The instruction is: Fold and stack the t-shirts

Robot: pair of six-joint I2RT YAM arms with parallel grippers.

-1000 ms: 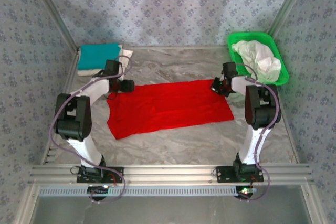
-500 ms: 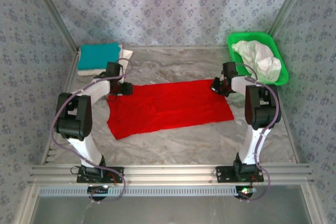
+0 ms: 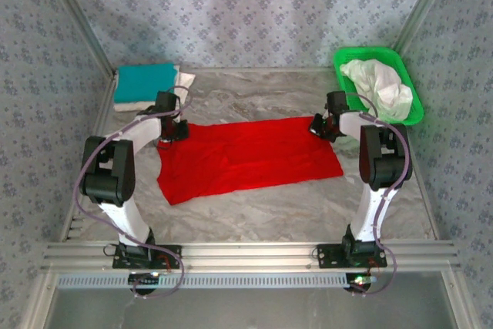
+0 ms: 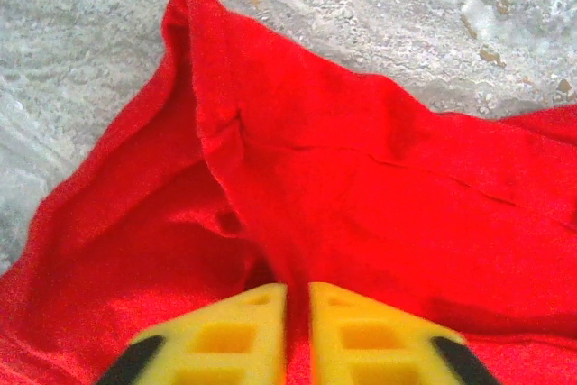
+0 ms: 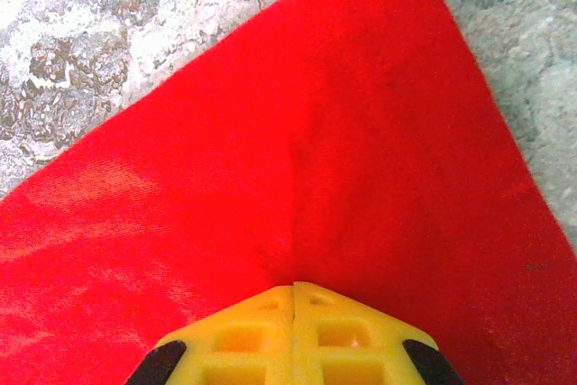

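Note:
The bright red t-shirt [image 3: 246, 156] lies spread flat across the middle of the table. My left gripper [image 3: 178, 132] sits at its far left corner; in the left wrist view the yellow fingers [image 4: 243, 331] are shut on a raised ridge of the red t-shirt [image 4: 361, 178], cloth filling the thin gap at my left gripper [image 4: 297, 290]. My right gripper [image 3: 317, 127] is at the far right corner. There the red t-shirt [image 5: 297, 151] creases into my right gripper [image 5: 294, 288], whose fingers are pressed together on it. A folded teal t-shirt [image 3: 145, 82] rests at the back left on a white one [image 3: 186, 80].
A green mesh basket [image 3: 368, 52] at the back right holds crumpled white t-shirts [image 3: 379, 84]. Bare marble table [image 3: 254, 102] runs behind the red shirt and along its near side. Patterned walls close in the back and both sides.
My left gripper has shifted a little left and nearer, settling on the shirt's far left corner. The right arm and the shirt have not moved.

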